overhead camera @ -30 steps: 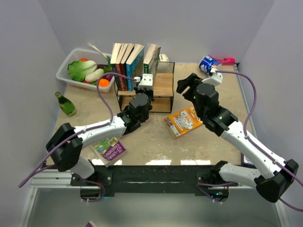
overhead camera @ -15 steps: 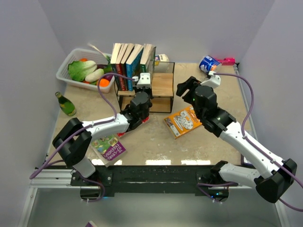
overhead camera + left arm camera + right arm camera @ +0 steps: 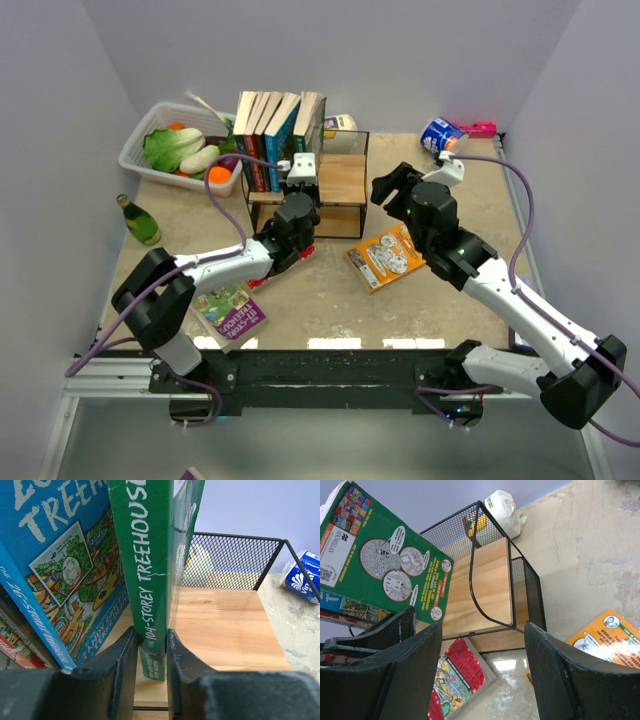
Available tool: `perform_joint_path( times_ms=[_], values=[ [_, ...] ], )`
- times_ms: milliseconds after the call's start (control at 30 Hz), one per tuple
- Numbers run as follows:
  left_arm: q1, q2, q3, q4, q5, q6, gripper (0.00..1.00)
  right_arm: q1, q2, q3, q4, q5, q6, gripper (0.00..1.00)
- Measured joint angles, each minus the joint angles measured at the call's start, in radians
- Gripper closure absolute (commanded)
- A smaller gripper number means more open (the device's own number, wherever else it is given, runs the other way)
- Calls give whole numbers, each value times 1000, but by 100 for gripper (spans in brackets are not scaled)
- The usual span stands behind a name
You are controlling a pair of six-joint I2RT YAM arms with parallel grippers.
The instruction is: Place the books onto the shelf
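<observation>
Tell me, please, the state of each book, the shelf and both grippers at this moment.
shelf, upright
green book, standing on the shelf, gripped at its spine
row of books, standing on the shelf
orange book, flat on the table
red book, flat on the table by the shelf
purple book, flat on the table
left gripper, shut on the green book
right gripper, open, empty

Overhead camera faces down; both wrist cameras closely share the shelf (image 3: 490,580).

left arm (image 3: 215,265): stretched forward | left gripper (image 3: 151,647): clamped on green book (image 3: 142,555) | right gripper (image 3: 482,630): jaws wide apart
</observation>
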State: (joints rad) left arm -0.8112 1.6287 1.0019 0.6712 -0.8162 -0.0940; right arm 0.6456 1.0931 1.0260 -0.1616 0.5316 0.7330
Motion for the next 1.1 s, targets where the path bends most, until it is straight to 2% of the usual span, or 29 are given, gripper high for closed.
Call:
perform_joint_path(
  times_ms=[467,1100],
  values=[
    [0,-40,-2,-29,-15,-17,52,-5,0,0,1,0,1,30],
    [-90,-199,-85,-175,-101,-46,50,-5,1,0,2,-3,11,29]
  ],
)
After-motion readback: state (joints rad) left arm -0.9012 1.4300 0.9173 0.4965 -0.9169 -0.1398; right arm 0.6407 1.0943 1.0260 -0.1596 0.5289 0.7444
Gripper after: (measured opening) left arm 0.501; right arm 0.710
